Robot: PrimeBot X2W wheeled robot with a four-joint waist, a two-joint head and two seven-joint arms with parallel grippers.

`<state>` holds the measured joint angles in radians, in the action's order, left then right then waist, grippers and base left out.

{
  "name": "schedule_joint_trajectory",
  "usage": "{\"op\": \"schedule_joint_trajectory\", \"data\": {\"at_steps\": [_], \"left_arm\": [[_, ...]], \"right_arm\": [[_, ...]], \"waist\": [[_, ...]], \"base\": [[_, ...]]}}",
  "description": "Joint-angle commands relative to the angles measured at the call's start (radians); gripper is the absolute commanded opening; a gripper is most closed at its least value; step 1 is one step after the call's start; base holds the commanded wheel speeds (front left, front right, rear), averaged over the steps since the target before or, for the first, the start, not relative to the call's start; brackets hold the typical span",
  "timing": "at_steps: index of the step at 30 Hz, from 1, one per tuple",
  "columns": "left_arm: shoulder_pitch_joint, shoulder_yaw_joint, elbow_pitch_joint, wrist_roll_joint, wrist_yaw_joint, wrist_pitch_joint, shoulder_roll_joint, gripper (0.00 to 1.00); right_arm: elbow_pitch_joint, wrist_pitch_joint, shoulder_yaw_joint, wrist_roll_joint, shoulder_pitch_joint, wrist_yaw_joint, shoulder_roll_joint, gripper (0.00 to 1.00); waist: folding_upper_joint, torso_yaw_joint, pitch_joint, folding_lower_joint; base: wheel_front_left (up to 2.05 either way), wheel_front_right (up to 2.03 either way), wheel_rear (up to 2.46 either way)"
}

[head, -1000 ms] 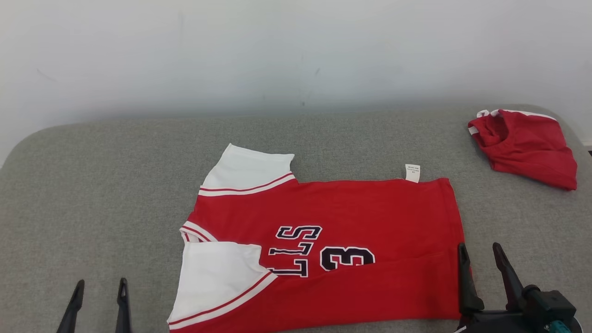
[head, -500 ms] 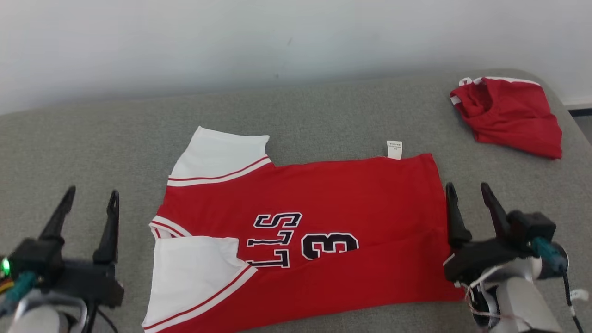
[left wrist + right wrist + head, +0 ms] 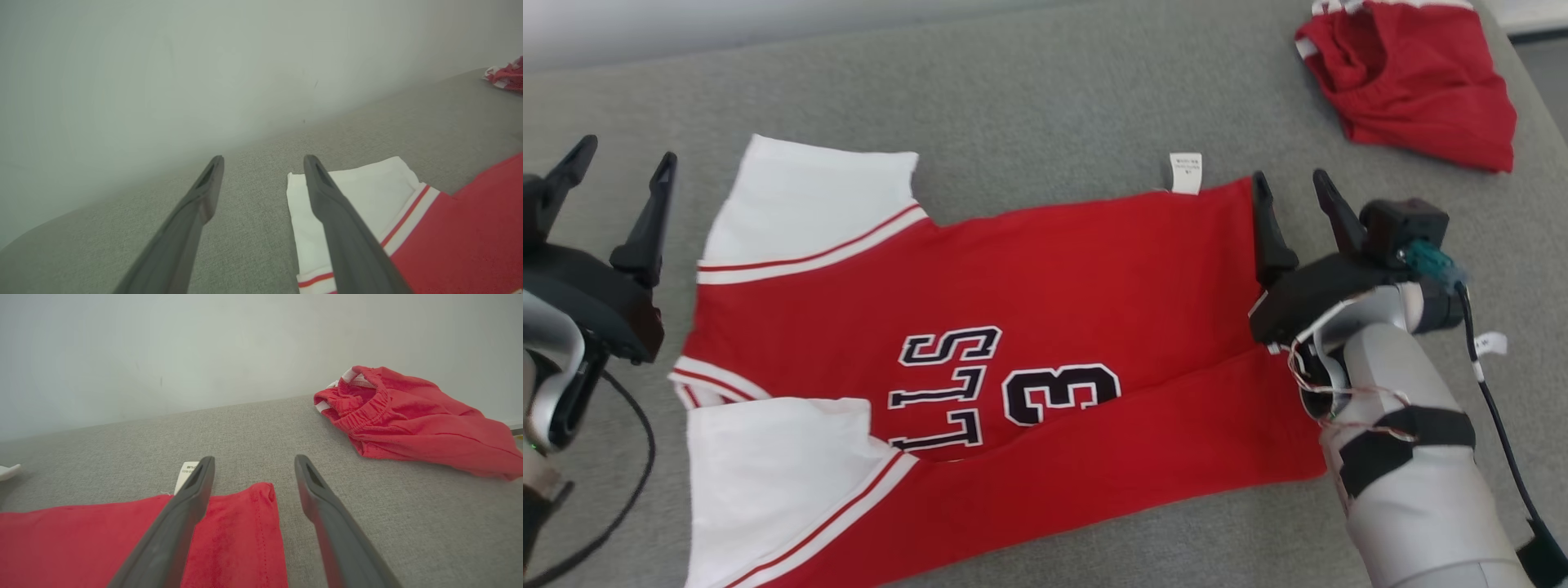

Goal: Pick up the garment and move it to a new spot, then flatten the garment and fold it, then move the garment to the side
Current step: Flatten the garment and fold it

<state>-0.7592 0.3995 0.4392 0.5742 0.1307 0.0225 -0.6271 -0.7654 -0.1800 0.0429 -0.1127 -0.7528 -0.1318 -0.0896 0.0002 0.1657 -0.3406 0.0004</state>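
Pad: grey fabric surface carrying all items; a pale wall stands along its far edge.
Left gripper: at the left of the pad, just left of the far sleeve. Fingers spread wide, nothing between them. In the left wrist view one finger crosses the sleeve's left edge; it does not touch the cloth.
Cable: dark loop on the near left, below the left gripper.
Far sleeve: white with red stripes, laid flat, pointing far-left.
Near sleeve: white with red stripes, lying over the near-left part of the body.
Jersey: red, spread out in the middle of the pad, collar end left, hem right. Dark lettering and a "3" face up. A diagonal crease runs from the number towards the right hem.
Tag: white, projecting from the far edge onto the pad, near the right hem corner.
Right gripper: at the far-right hem corner. Fingers parted, holding nothing. One finger is over the hem, the other over bare pad beside it. Neither touches the cloth.
Forearm: pale, black-banded, rising from the near right.
Shorts: red bundle with white trim, far right corner, well apart from the jersey.
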Motion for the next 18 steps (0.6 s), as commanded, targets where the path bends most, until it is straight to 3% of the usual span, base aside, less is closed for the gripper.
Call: {"op": "schedule_joint_trajectory", "data": {"at_steps": [1,9,18], "left_arm": [[-0.014,0.006,0.004,0.014,-0.002,-0.001,-0.009,1.0],[-0.164,0.154,0.127,0.09,-0.002,-0.035,-0.04,1.0],[-0.272,0.264,0.261,0.162,-0.002,-0.052,-0.058,1.0]], "right_arm": [[-0.004,-0.005,-0.003,0.003,-0.013,0.003,0.007,1.0],[-0.111,-0.013,-0.052,0.008,-0.135,0.003,0.026,1.0],[-0.152,-0.034,-0.144,-0.031,-0.193,0.003,0.04,1.0]], "waist": [[-0.0002,0.063,-0.07,-0.0004],[-0.0002,0.112,-0.124,-0.0004],[-0.0002,0.151,-0.153,-0.0004]], "base": [[0.0,0.0,0.0],[0.0,0.0,0.0],[0.0,0.0,0.0]]}}
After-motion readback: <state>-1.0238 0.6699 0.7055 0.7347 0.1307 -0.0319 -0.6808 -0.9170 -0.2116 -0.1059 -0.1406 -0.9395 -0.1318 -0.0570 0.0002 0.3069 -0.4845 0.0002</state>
